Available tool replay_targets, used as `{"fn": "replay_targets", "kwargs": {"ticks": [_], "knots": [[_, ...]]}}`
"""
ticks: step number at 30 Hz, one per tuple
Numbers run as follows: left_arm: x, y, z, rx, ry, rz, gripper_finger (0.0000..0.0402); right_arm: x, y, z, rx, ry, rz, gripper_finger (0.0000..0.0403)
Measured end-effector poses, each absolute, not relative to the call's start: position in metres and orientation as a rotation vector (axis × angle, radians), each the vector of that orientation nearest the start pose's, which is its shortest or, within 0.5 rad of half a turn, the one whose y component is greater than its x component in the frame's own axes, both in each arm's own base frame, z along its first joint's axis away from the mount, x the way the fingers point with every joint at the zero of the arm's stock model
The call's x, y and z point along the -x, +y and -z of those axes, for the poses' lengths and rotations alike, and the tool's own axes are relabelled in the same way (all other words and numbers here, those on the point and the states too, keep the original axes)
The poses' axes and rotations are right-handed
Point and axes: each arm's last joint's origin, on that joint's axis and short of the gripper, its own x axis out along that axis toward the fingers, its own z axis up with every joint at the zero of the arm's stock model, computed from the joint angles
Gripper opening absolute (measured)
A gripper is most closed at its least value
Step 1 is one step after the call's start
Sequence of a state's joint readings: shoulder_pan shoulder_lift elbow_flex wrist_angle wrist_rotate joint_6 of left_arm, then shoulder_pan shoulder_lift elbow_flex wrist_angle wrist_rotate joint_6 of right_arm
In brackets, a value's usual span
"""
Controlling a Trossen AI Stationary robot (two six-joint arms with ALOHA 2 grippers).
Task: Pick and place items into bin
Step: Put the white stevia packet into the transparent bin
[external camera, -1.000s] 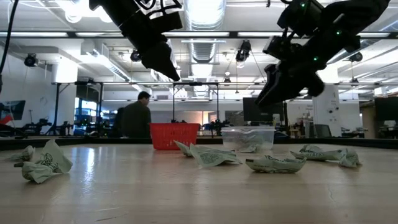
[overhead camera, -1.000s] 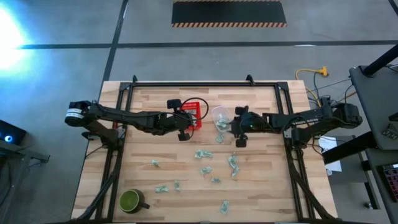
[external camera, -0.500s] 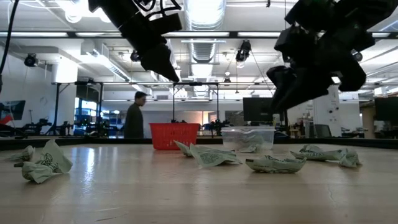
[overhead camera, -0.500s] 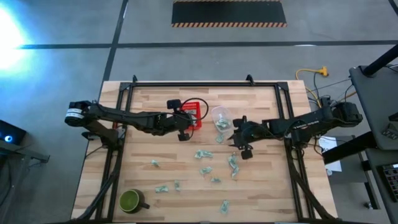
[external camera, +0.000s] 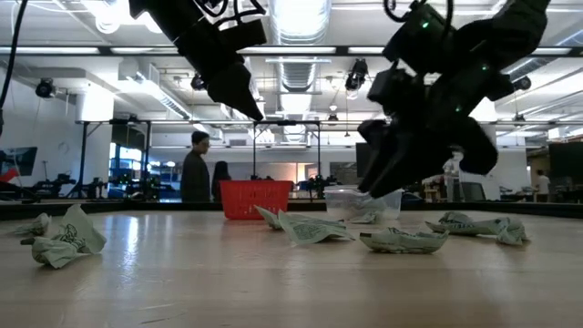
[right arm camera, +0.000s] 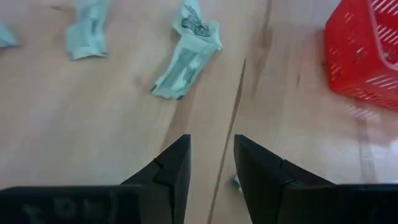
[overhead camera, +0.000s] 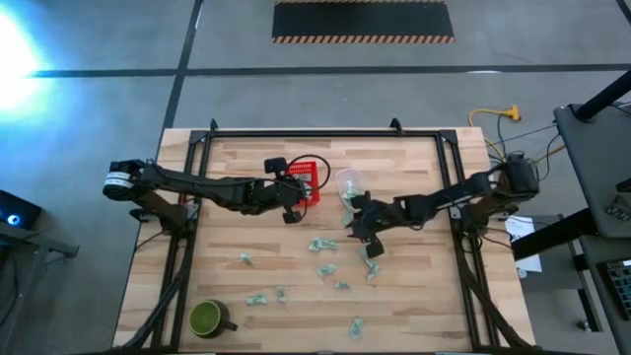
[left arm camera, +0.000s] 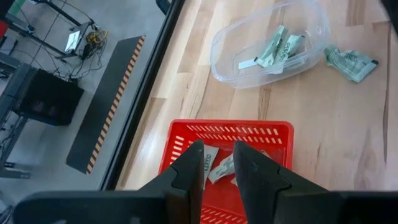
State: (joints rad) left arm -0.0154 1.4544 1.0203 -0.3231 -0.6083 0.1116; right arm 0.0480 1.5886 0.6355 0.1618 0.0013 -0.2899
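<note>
Several pale green-and-white crumpled wrappers lie scattered across the middle and near part of the wooden table. More of them lie in the red basket and in the clear tub. My left gripper hangs open above the red basket, whose wrappers show between its fingers. My right gripper is open and low over bare wood, just short of one wrapper. In the high view my right gripper is near the tub, toward the table's near edge.
A green mug stands at the table's near left corner. The clear tub sits right of the red basket. Wrappers lie close to the right gripper. People stand in the room beyond the far edge.
My right gripper has swung from beside the clear tub toward the table's near edge and left, dropping lower toward the wrappers in the middle. The wrappers have not moved. A person behind the table has walked a little.
</note>
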Motion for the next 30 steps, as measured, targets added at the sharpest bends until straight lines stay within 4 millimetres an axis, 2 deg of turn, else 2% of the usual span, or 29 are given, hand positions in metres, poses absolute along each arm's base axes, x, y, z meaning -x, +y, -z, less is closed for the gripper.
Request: {"fn": "replay_targets", "kwargs": {"ticks": [5, 11, 17, 22, 30], "knots": [[-0.304, 0.012, -0.254, -0.339, 0.764, -0.524, 0.007, -0.292, 0.011, -0.13, 0.302, 0.864, -0.065, 0.0101], [-0.303, 0.012, -0.254, -0.34, 0.765, -0.523, 0.007, -0.292, 0.009, -0.135, 0.291, 0.904, 0.011, 0.0087], [-0.303, 0.012, -0.253, -0.341, 0.767, -0.523, 0.007, -0.294, 0.01, -0.131, 0.312, 0.907, -0.004, 0.0079], [-0.303, 0.012, -0.253, -0.341, 0.768, -0.523, 0.007, -0.296, 0.012, -0.118, 0.319, 0.956, -0.016, 0.0081], [-0.303, 0.012, -0.252, -0.341, 0.769, -0.523, 0.007, -0.298, 0.012, -0.116, 0.308, 0.967, -0.01, 0.0072]]}}
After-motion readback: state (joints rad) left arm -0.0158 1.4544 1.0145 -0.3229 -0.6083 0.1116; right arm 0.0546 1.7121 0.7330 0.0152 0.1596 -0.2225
